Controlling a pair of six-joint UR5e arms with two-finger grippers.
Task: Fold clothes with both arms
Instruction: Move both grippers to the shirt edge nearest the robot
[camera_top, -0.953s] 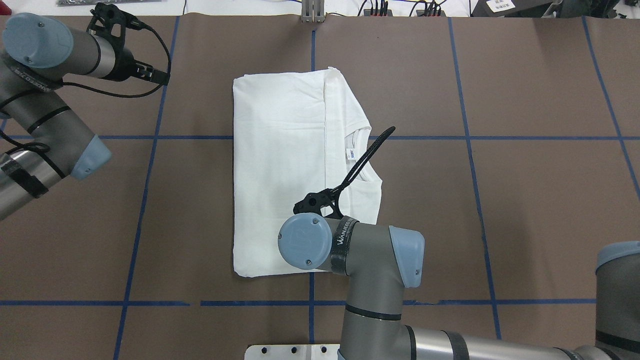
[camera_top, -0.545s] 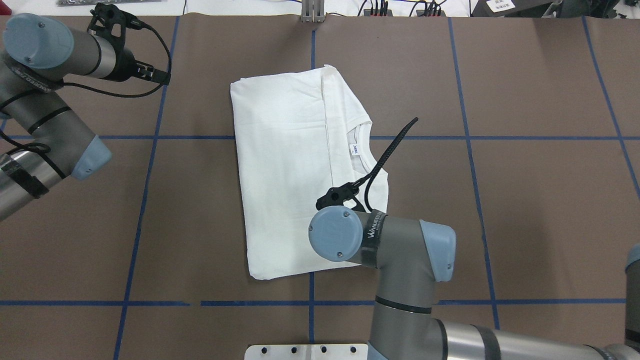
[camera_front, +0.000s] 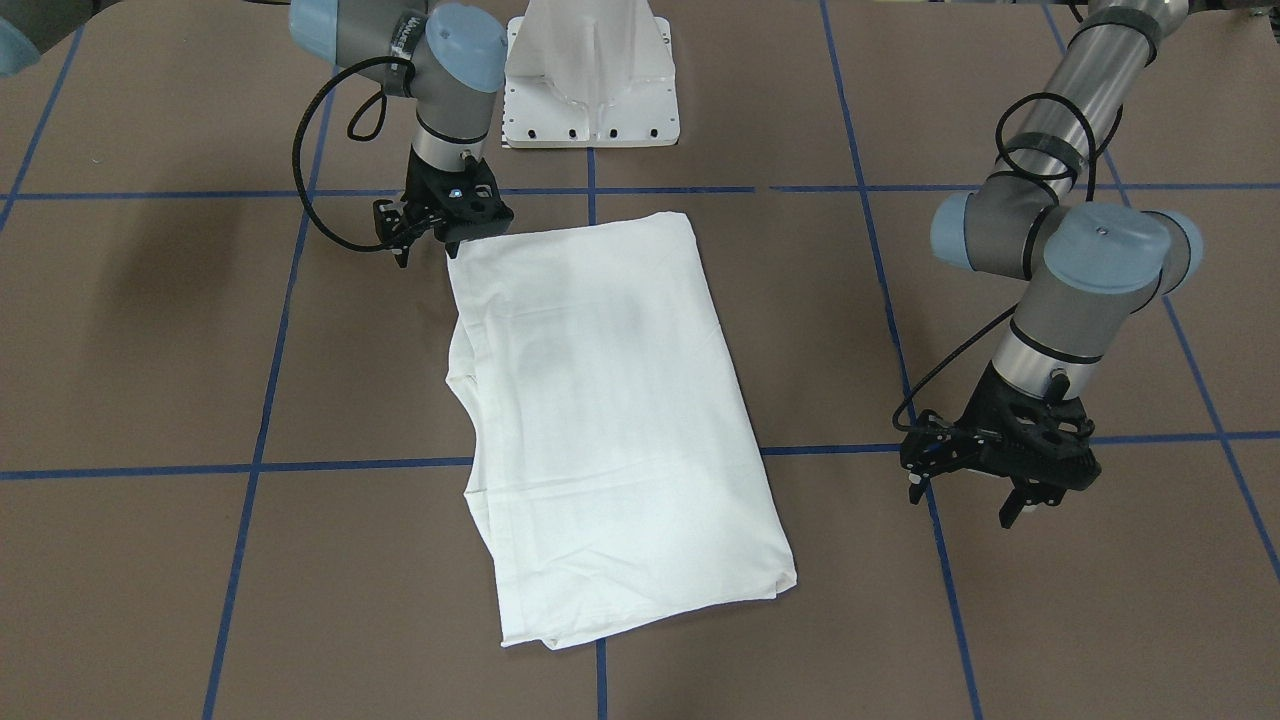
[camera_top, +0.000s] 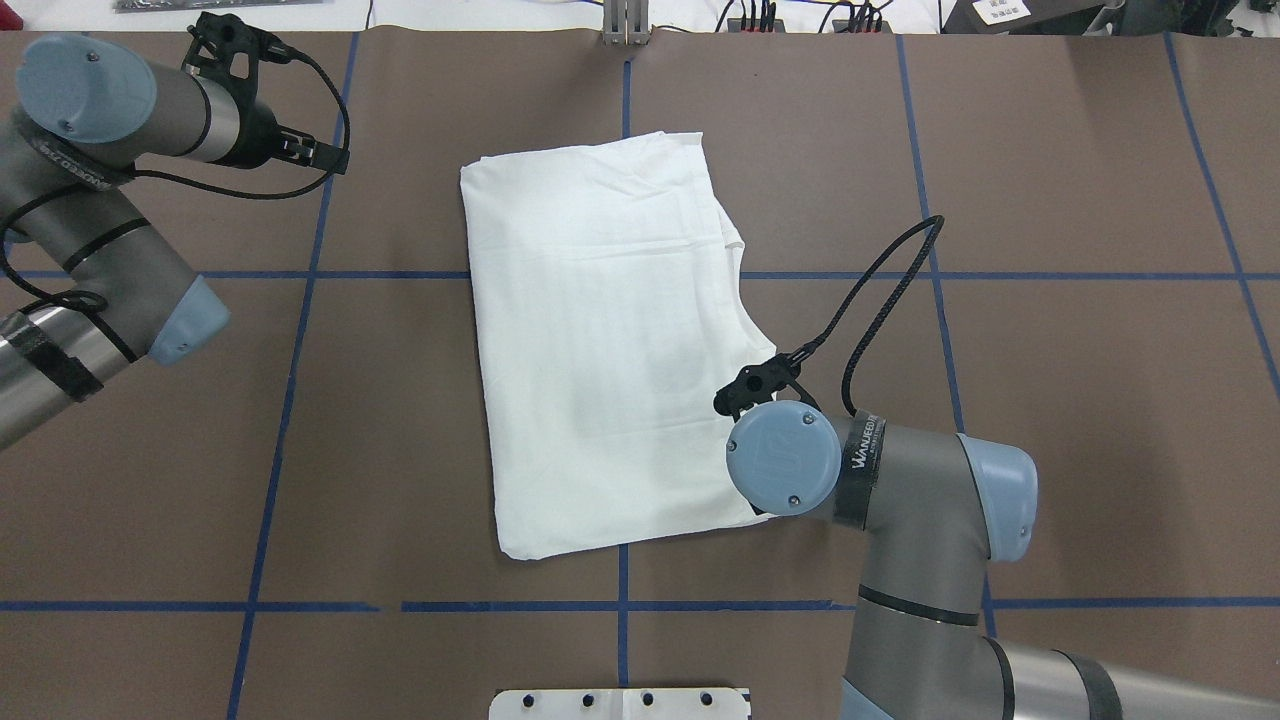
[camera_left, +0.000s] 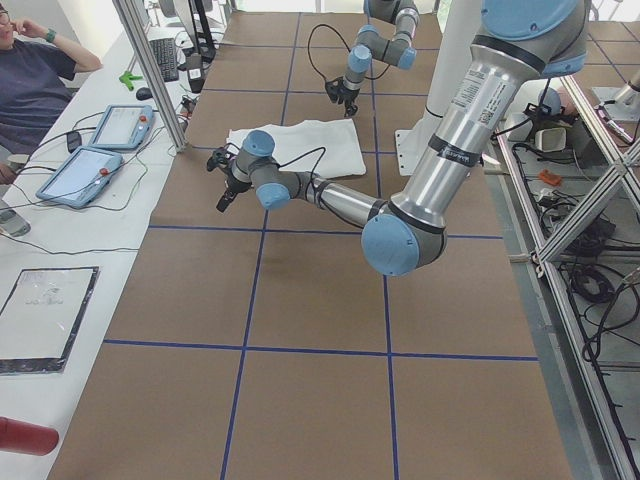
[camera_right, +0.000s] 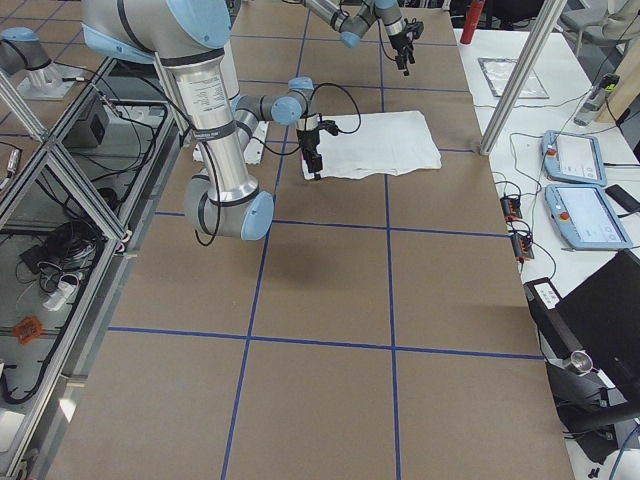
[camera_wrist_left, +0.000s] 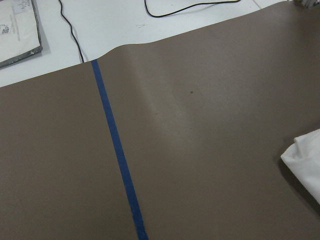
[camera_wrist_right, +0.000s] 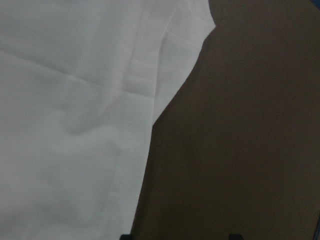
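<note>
Student: Brown, blue-taped counter (camera_top: 1100, 400): what did it carry?
Tutor: One folded white T-shirt (camera_top: 600, 350) lay at centre. The right gripper (camera_front: 428, 248), jaws apart, stood at its near right corner. The left gripper (camera_front: 965, 500), jaws apart, hung well apart leftward. Counter showed around every edge.

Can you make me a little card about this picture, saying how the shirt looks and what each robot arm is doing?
Shirt: white folded cotton T-shirt, lying flat as a rough rectangle
Surface: brown table with blue tape lines
Right arm: right arm's black two-finger end effector open, at the shirt's corner nearest the robot base
Left arm: left arm's black two-finger end effector open, above bare table, apart from the shirt
Printed text: lettering on the right arm's black band
</note>
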